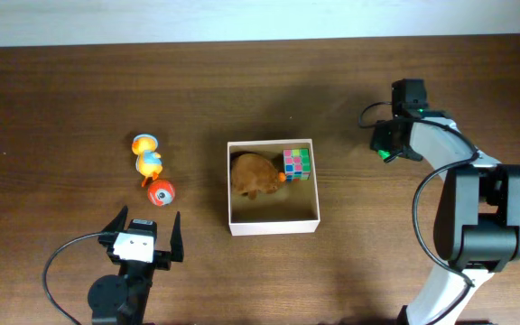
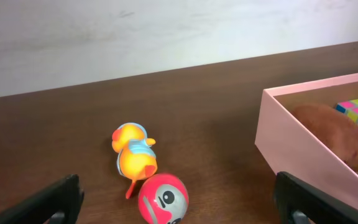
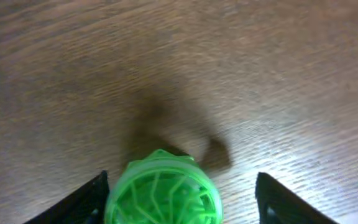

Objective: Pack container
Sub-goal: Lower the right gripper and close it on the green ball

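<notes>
The container (image 1: 273,227) is a square shallow box with pale pink walls at the table's middle. It holds a brown plush toy (image 1: 254,174) and a colourful puzzle cube (image 1: 296,163). An orange duck toy (image 1: 148,160) and a red ball with a face (image 1: 161,192) lie left of it. My left gripper (image 1: 143,236) is open and empty, just in front of the ball (image 2: 162,198); the duck (image 2: 133,155) and the box wall (image 2: 303,146) show in its wrist view. My right gripper (image 1: 389,147) is open around a green round latticed toy (image 3: 163,194) on the table, right of the box.
The dark wooden table runs to a pale wall at the back. The right arm's base (image 1: 481,221) stands at the front right, and the left arm's base (image 1: 120,293) at the front left with its cable.
</notes>
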Action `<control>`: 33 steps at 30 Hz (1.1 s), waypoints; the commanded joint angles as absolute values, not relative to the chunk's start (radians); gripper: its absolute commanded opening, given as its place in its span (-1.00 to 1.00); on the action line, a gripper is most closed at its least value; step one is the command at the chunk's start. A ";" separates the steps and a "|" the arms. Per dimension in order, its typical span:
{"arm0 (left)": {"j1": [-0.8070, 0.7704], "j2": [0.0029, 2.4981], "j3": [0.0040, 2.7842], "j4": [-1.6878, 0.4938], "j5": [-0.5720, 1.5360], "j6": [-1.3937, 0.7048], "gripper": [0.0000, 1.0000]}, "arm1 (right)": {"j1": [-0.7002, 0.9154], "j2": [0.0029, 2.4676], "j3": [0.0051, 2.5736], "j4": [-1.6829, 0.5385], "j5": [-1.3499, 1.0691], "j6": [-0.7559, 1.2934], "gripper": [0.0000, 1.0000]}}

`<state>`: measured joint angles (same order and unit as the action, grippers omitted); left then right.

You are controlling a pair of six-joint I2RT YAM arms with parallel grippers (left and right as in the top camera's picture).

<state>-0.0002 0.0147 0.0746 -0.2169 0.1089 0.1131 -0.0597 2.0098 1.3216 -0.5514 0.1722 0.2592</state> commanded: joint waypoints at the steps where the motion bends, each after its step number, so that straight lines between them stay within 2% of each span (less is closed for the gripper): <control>1: 0.004 0.006 0.067 -0.213 0.116 0.129 0.99 | -0.080 2.022 1.309 -0.549 0.187 0.242 0.30; 6: 0.004 0.006 0.067 -0.213 0.116 0.129 0.99 | -0.080 2.022 1.309 -0.549 0.186 0.240 0.25; 13: 0.004 0.006 0.067 -0.213 0.116 0.129 0.99 | -0.080 2.023 1.303 -0.549 0.168 0.240 -0.04; 26: 0.004 0.006 0.067 -0.213 0.116 0.129 0.99 | -0.080 2.023 1.259 -0.564 0.077 0.244 -0.09; 33: 0.004 0.006 0.067 -0.213 0.116 0.129 0.99 | -0.080 2.022 1.259 -0.575 0.078 0.242 -0.31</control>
